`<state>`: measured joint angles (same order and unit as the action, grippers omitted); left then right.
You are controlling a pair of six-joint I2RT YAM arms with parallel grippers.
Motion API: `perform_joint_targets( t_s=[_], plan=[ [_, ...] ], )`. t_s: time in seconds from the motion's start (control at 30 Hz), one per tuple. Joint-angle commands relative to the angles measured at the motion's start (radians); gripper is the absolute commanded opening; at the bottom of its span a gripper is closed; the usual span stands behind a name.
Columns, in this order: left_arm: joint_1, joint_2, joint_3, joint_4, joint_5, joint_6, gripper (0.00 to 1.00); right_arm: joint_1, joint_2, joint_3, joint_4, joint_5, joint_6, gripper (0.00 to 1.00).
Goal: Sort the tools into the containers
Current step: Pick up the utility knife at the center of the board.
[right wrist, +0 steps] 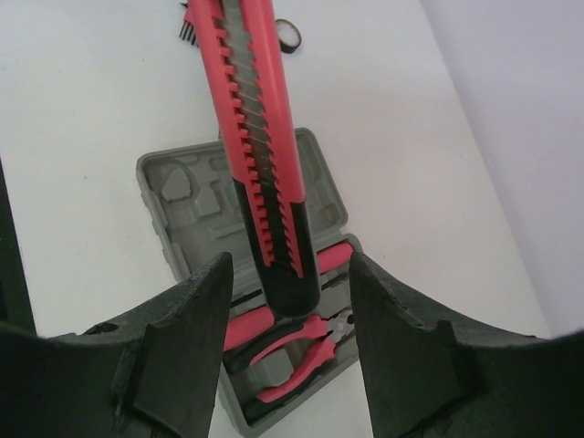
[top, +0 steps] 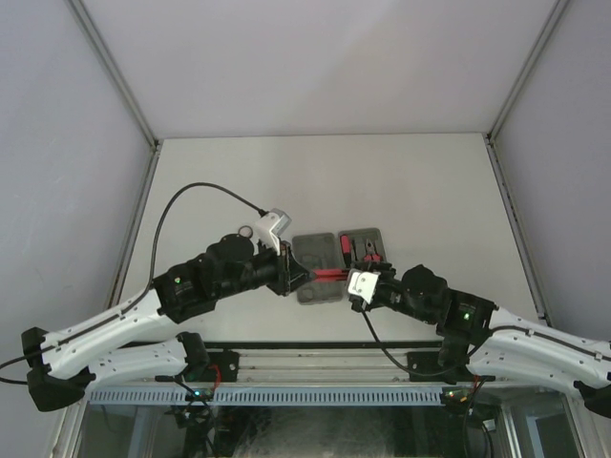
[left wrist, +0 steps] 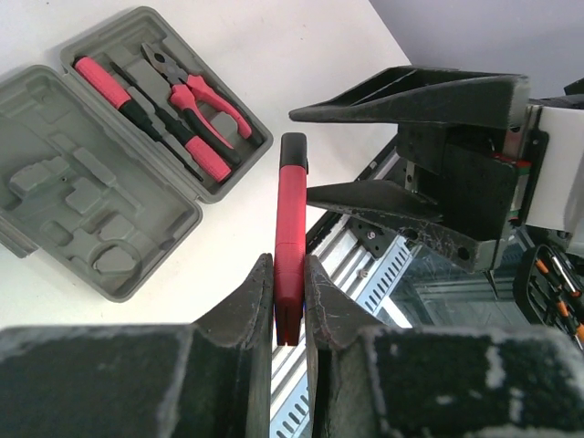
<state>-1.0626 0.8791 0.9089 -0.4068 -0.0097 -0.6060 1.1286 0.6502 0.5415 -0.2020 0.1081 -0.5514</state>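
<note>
My left gripper (left wrist: 290, 274) is shut on one end of a red-and-black utility knife (left wrist: 291, 210), which it holds level above the grey trays. The knife's other end (right wrist: 260, 155) reaches in between the fingers of my right gripper (right wrist: 290, 266). That gripper is open, with a gap on each side of the knife. The containers are two joined grey trays (top: 320, 258). The right tray (left wrist: 246, 155) holds pliers (left wrist: 196, 100) and red-handled screwdrivers (left wrist: 114, 87). The left tray (left wrist: 55, 164) has bare recesses. A small dark ring (right wrist: 288, 35) lies on the table to the left of the trays.
A small black comb-like piece (right wrist: 189, 23) lies next to the ring. The metal rail (top: 286, 393) runs along the table's near edge. Grey walls (top: 57, 114) enclose the white table (top: 430, 191) on three sides.
</note>
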Motion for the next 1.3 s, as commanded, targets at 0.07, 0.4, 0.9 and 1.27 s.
perform_joint_targets(
  t_s=[0.07, 0.4, 0.9, 1.27],
  plan=[
    [0.004, 0.005, 0.040, 0.040, 0.040, 0.026, 0.00, 0.013, 0.021, 0.024, 0.003, -0.014, -0.001, 0.54],
    [0.006, 0.006, 0.041, 0.060, 0.086, 0.030, 0.00, 0.016, 0.040, 0.023, -0.014, 0.018, -0.005, 0.34],
    [0.005, -0.004, 0.061, 0.072, 0.062, 0.027, 0.57, 0.027, -0.001, 0.024, 0.010, 0.076, 0.110, 0.02],
    [0.005, -0.075, 0.028, 0.153, -0.096, 0.015, 0.70, 0.029, 0.009, 0.023, 0.120, 0.166, 0.537, 0.00]
  ],
)
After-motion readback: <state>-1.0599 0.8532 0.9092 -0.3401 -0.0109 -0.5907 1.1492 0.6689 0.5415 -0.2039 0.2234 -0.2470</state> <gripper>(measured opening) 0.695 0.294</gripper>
